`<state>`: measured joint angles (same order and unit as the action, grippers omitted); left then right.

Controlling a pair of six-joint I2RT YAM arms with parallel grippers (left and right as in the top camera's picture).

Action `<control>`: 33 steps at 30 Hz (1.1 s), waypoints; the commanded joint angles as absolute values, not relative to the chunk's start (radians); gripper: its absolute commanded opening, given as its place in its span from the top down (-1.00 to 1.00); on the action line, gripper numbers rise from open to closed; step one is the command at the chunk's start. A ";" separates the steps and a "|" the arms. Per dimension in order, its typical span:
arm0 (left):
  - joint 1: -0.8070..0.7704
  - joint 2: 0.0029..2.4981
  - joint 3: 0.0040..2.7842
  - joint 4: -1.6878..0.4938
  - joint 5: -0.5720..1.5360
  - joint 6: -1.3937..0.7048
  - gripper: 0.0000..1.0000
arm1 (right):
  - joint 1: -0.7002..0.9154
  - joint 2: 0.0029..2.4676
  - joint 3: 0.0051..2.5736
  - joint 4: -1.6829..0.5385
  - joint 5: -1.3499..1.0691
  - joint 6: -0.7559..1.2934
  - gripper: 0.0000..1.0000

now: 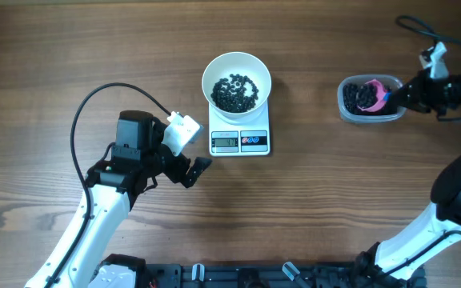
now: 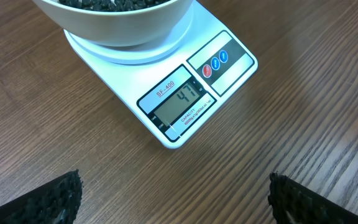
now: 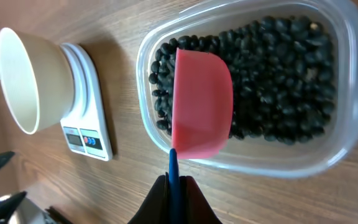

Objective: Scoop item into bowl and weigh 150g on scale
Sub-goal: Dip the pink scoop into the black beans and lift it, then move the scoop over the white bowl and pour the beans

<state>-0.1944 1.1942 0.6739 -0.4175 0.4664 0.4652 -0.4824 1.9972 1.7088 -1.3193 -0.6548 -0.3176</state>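
Refilling, likely: pinches handle of pink scoop (image 3: 201, 102) in right claw (image 3: 174, 186), among black beans (image 3: 278, 74) in far-right clear tub (image 3: 348, 74). Holds left claw (image 2: 176, 199) spread, empty, near scale (image 1: 240, 142) carrying part-filled white bowl (image 1: 206, 80). Next: lift level, tip into bowl.

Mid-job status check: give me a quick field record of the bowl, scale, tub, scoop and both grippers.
bowl: white, sitting on the scale
bowl contents: shallow layer of black beans
display: lit; digits look like 47, not fully sharp
tub: clear plastic, to the right of the scale, holds many beans
scoop: pink, inside the tub over the beans; whether it is loaded is unclear
right gripper: shut on the scoop's blue handle
left gripper: open, empty, in front of the scale, not touching it
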 commanded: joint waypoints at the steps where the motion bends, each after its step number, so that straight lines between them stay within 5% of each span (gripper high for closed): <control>1: -0.190 1.195 0.667 -0.415 0.482 0.459 -1.00 | -0.535 2.012 1.716 -1.349 -0.765 -0.370 0.91; 20: -0.191 1.195 0.667 -0.415 0.482 0.459 -1.00 | -0.584 2.012 1.716 -1.594 -1.171 -0.664 0.91; 33: -0.191 1.195 0.667 -0.415 0.482 0.459 -1.00 | -0.224 2.012 1.768 -1.605 -1.254 -0.589 0.91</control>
<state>-0.1944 1.1942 0.6739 -0.4175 0.4664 0.4652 -0.2874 1.9972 1.7119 -1.6077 -1.1908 -0.6140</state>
